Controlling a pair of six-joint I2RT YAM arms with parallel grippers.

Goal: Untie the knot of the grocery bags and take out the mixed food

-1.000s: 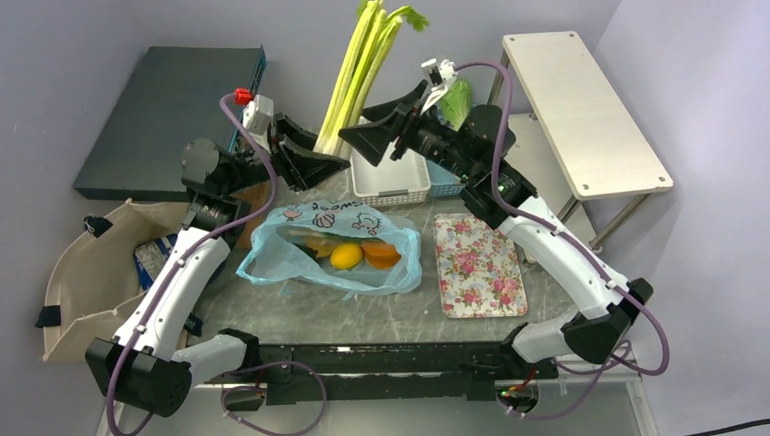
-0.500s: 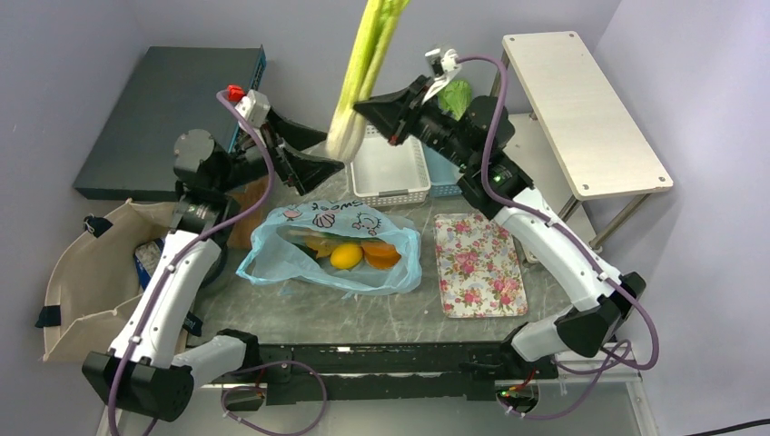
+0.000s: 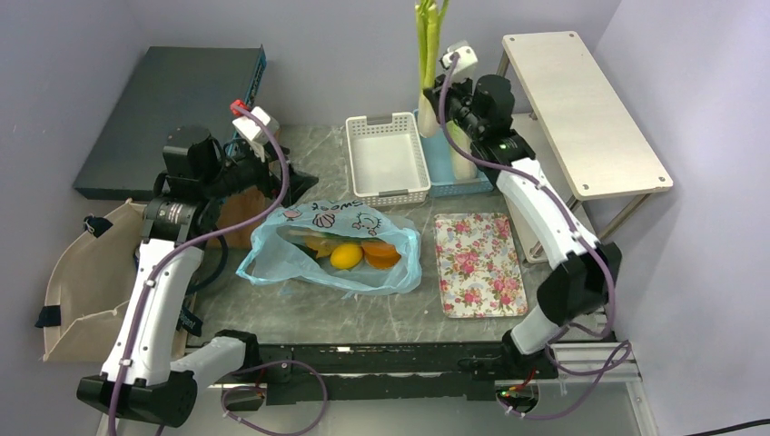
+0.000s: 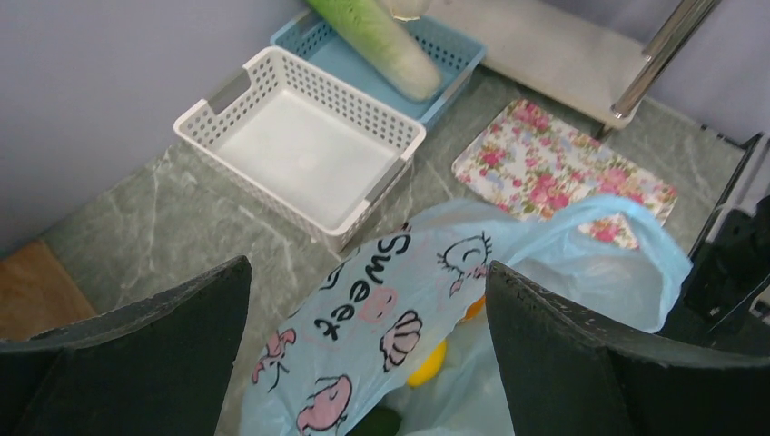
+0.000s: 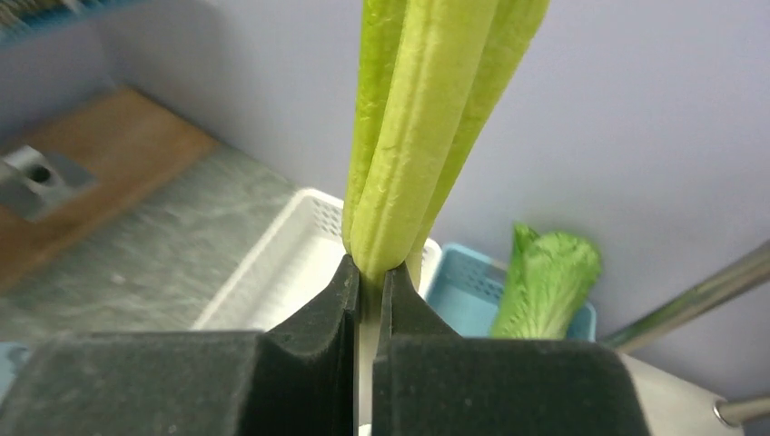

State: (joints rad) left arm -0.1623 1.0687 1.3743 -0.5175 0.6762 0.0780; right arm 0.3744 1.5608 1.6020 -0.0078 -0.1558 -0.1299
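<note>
My right gripper (image 5: 368, 268) is shut on the pale base of the long green stalks (image 5: 427, 109). It holds them upright above the blue basket (image 3: 442, 168), with the stalks (image 3: 427, 36) rising past the right gripper (image 3: 436, 95). A napa cabbage (image 5: 545, 282) lies in that basket. The light-blue bag (image 3: 331, 241) lies open mid-table with yellow and orange food (image 3: 346, 255) inside; no knot shows. My left gripper (image 4: 368, 272) hangs open and empty over the bag's printed flap (image 4: 363, 300). It sits just left of the bag, the left gripper (image 3: 289, 177) being high. The beige tote (image 3: 82, 272) sags at the far left.
A white basket (image 3: 388, 159) stands behind the bag beside the blue one. A floral tray (image 3: 478, 263) lies right of the bag. A wooden board (image 4: 27, 291) sits under the left arm. A dark box (image 3: 172, 100) is back left, a white shelf (image 3: 581, 109) back right.
My right gripper shut on the stalks and swung them right, from over the white basket to above the blue one. My left gripper opened, let them go and drew back left.
</note>
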